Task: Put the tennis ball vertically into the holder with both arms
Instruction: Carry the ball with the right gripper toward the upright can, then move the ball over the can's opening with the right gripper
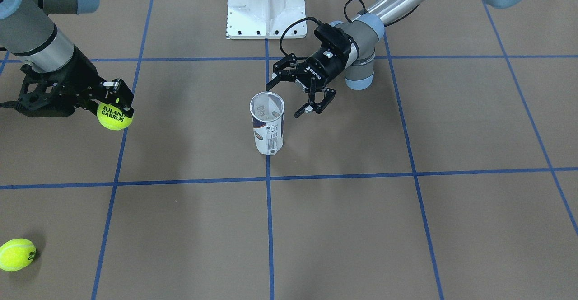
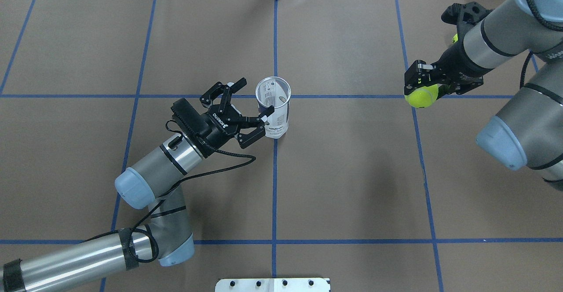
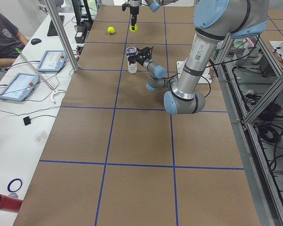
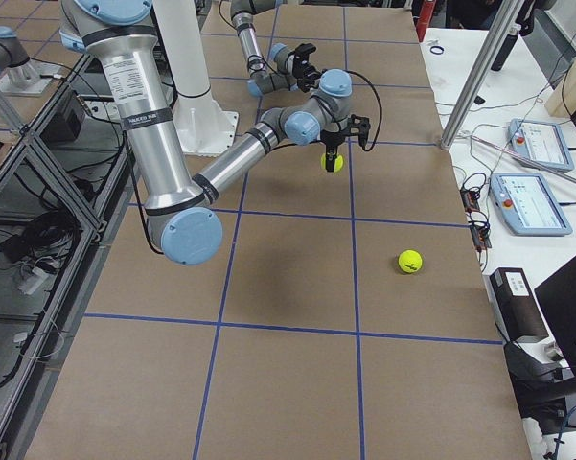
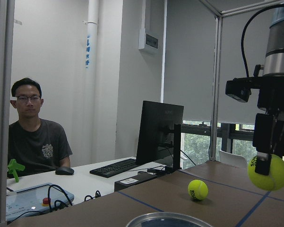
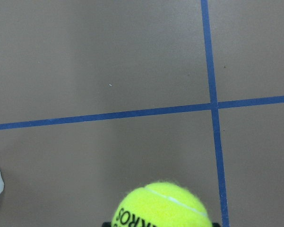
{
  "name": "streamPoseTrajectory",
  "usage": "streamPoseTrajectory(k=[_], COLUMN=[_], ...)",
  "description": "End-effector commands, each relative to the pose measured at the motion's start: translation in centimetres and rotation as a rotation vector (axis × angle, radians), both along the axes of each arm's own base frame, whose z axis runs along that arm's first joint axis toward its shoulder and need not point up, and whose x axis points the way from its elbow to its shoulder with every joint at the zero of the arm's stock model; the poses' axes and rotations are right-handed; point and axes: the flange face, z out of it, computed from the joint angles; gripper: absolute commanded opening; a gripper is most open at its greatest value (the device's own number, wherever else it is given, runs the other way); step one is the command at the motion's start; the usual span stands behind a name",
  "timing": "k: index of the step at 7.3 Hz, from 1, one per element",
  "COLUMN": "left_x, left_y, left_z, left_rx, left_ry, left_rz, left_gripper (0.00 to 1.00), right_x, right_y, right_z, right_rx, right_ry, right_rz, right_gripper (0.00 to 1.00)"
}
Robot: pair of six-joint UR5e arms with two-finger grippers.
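The holder (image 1: 267,124), a clear can with a white and navy label, stands upright with its mouth open near the table's middle (image 2: 273,107). Its rim shows at the bottom of the left wrist view (image 5: 167,218). My left gripper (image 1: 284,100) is open and lies level beside the holder's upper part (image 2: 255,100), one fingertip close to its wall. My right gripper (image 1: 118,103) is shut on a yellow tennis ball (image 1: 115,115) and holds it above the table, well to the side of the holder (image 2: 421,97). That ball also shows in the right wrist view (image 6: 163,205).
A second tennis ball (image 1: 17,255) lies loose on the table near the operators' edge (image 4: 409,261). The white robot base (image 1: 265,6) stands behind the holder. Blue tape lines grid the brown table. An operator (image 5: 35,137) sits at a side desk.
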Motion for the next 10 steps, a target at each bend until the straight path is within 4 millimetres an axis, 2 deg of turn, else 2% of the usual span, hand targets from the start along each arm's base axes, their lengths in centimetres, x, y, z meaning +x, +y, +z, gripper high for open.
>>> streamPoseTrajectory(k=[1, 4, 6, 7, 10], left_x=[0.6, 1.3, 1.7, 1.8, 1.4], left_y=[0.7, 1.2, 1.1, 0.8, 0.1], left_z=[-0.4, -0.4, -0.8, -1.4, -1.1], left_rx=[0.001, -0.004, -0.007, -0.007, -0.010], left_ry=[0.003, -0.009, -0.033, -0.033, -0.038], left_rz=[0.014, 0.023, 0.019, 0.016, 0.002], left_gripper=[0.99, 0.99, 0.99, 0.99, 0.99], right_x=[0.0, 0.0, -0.2, -1.3, -4.8], right_y=[0.0, 0.0, 0.4, 0.5, 1.4], right_z=[0.1, 0.0, -1.4, -3.4, -9.6], right_rx=[-0.001, 0.000, -0.022, -0.043, -0.078], right_ry=[0.001, 0.000, -0.024, -0.050, -0.112], right_rz=[0.000, 0.000, 0.021, 0.038, 0.057], right_gripper=[0.00, 0.00, 0.00, 0.00, 0.00])
